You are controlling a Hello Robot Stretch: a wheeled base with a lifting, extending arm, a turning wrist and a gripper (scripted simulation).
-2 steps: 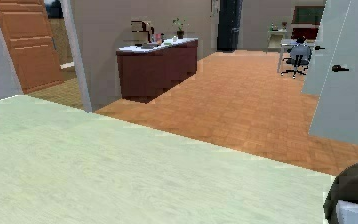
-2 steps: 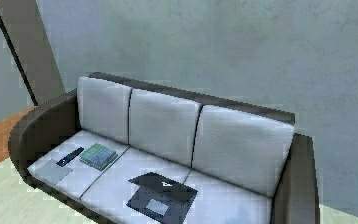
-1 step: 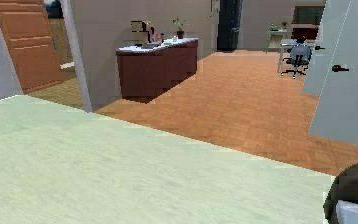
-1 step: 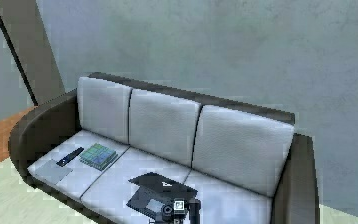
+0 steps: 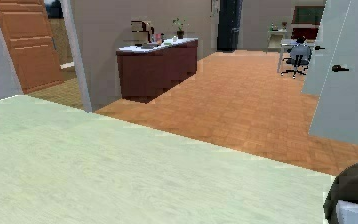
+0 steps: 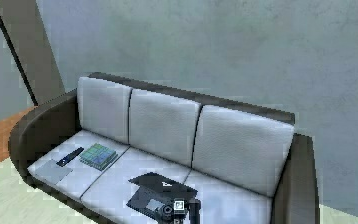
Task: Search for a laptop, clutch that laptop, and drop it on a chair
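Observation:
A dark laptop (image 6: 155,188) lies on the middle seat cushion of a grey sofa (image 6: 237,150) with a dark frame. My gripper (image 6: 170,211) shows at the arm side view's bottom edge, at the laptop's near edge, beside a small white marker square. With the laptop lying on the seat right behind it, I cannot tell whether the gripper holds anything. An office chair (image 5: 299,57) stands far off at a white desk, at the forward view's upper right.
On the sofa's left cushion lie a flat grey thing (image 6: 51,170), a dark remote (image 6: 70,156) and a greenish book (image 6: 100,155). A pale green rug (image 5: 127,160) covers the near floor, with wood floor (image 5: 237,100) beyond. A counter (image 5: 157,65) stands against the wall. A white door (image 5: 342,80) is at the right.

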